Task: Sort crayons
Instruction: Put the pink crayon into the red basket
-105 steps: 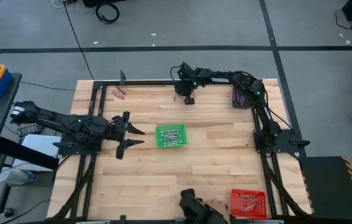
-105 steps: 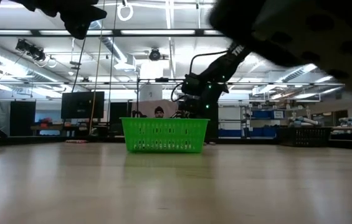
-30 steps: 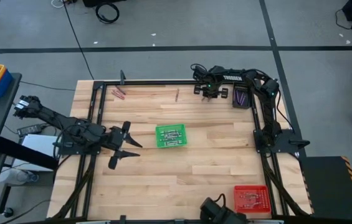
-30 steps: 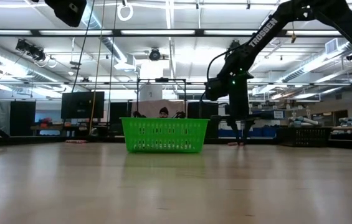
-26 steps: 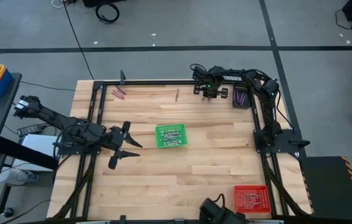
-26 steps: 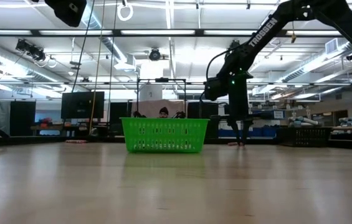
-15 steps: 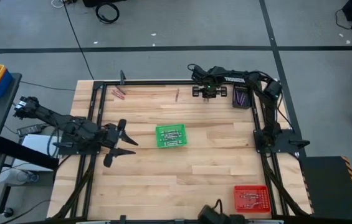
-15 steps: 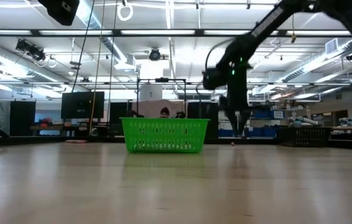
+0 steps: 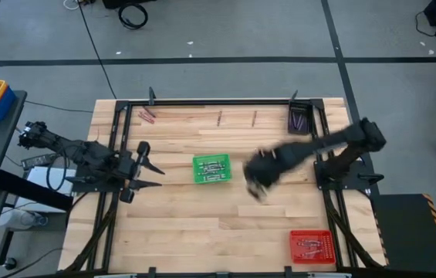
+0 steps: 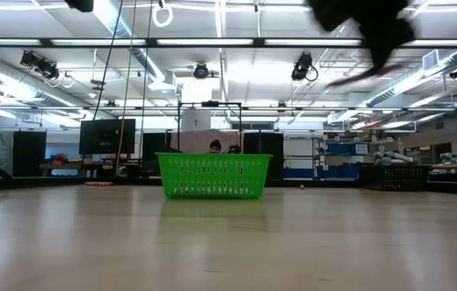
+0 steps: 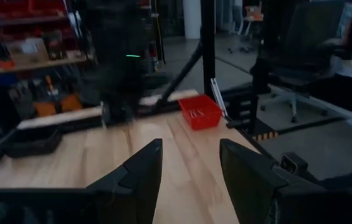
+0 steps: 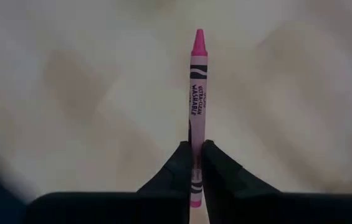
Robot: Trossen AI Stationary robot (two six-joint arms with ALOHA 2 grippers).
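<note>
The right end effector (image 12: 195,163) is clamped on a pink crayon (image 12: 196,99) jutting out past its fingertips, above the counter (image 9: 187,224) right of the green tray (image 9: 211,169); the left end effector (image 11: 188,171) stands open and empty over the counter's left side.

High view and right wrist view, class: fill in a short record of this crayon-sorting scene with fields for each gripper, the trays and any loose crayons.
right gripper: shut on a pink crayon, above mid-table right of the green tray
left gripper: open, empty, left of the green tray
red tray: near right corner, crayons inside
dark tray: far right corner, crayons inside
loose crayons: along the far edge
</note>
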